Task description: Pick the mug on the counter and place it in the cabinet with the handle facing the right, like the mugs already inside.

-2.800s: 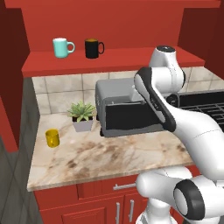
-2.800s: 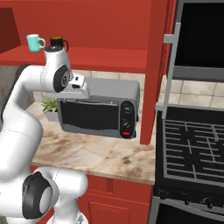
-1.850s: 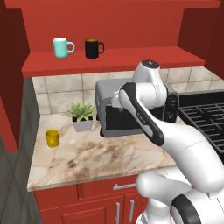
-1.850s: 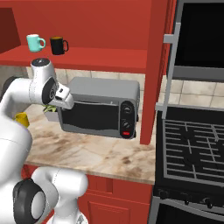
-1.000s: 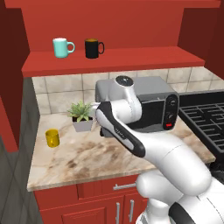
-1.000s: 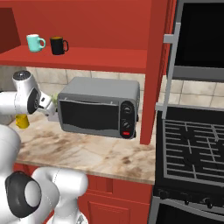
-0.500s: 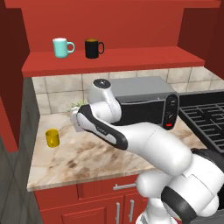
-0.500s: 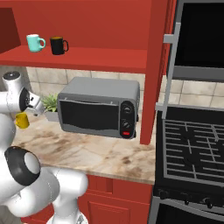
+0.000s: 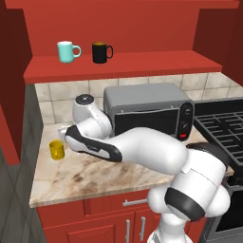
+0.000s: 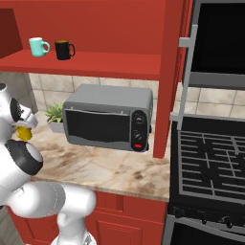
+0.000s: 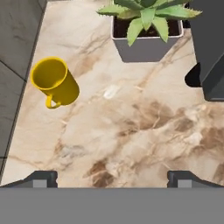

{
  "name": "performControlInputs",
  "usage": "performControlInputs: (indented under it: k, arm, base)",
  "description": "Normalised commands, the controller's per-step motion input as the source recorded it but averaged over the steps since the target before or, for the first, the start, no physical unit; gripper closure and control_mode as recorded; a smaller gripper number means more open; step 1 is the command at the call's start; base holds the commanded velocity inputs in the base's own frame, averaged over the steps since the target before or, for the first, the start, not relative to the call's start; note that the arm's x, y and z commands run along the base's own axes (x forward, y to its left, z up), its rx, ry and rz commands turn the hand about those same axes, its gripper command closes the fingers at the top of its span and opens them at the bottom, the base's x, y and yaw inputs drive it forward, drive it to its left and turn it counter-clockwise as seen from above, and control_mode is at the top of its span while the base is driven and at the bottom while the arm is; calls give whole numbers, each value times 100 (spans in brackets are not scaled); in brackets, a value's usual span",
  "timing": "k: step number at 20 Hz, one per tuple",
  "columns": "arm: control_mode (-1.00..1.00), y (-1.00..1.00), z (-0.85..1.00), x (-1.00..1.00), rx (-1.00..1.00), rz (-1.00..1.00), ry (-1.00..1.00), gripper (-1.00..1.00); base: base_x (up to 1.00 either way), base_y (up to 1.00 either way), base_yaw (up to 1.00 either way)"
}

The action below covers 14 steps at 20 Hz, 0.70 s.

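The glossy yellow mug (image 11: 54, 81) with its loop handle is sitting upright near the left edge of the marbled stone counter (image 11: 131, 127), while the gripper (image 11: 111, 177) is hovering near it, jaws apart.

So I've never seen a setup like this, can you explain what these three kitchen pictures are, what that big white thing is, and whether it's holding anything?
The white thing is a robot arm in a computer-rendered kitchen. Two pictures come from cameras on its base, behind it to the left and right. The third looks down from a camera on its hand, so you see the two dark tips of its claw at the bottom, standing wide open with nothing between them.

On the marbled counter sit a small yellow mug, a potted plant and a grey toaster oven. Above, on the open red cabinet, stand a teal mug and a black mug, handles to the right. The arm is reaching toward the yellow mug but holds nothing yet.
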Motion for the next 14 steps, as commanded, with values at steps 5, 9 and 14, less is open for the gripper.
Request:
performControlInputs:
  k: [5, 9, 14]
  arm:
    - [-100, 30, -30, 12, 0, 0, 0, -100]
    - [-100, 21, -35, 11, 3, 1, 0, -100]
    - [-100, 20, -27, 6, 2, 4, 1, -100]
  base:
    - [0, 0, 0]
    - [0, 0, 0]
    - [0, 0, 0]
